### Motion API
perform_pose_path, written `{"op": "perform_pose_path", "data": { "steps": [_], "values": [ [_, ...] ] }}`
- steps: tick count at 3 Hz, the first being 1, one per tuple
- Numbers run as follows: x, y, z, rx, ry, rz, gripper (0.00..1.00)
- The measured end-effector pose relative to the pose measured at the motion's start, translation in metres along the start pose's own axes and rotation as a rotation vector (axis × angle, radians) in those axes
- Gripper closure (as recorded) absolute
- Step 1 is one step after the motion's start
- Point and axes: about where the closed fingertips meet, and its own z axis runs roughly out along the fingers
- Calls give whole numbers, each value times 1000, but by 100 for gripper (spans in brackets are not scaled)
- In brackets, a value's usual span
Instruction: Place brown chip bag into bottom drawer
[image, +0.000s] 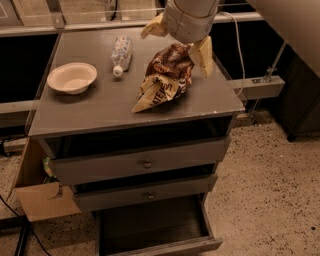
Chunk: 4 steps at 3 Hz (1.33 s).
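Observation:
The brown chip bag (165, 77) lies on the grey cabinet top (100, 107), right of centre, its pointed end toward the front. My gripper (178, 42) hangs over the bag's far end. It is open, with one cream fingertip (152, 27) left of the bag and the other (204, 56) to its right. The bag's far edge is partly hidden by the wrist. The bottom drawer (165, 246) is pulled out below the two knobbed drawers, its dark inside showing.
A cream bowl (72, 77) sits at the cabinet top's left. A clear plastic bottle (121, 54) lies at the back centre. A cardboard box (42, 200) stands on the floor left of the cabinet. Speckled floor lies to the right.

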Motion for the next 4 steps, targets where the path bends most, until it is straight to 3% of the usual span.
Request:
{"op": "perform_pose_path", "data": {
  "steps": [2, 4],
  "values": [
    [-1, -37, 49, -60, -26, -61, 0],
    [17, -33, 87, -109, -35, -38, 0]
  ]
}}
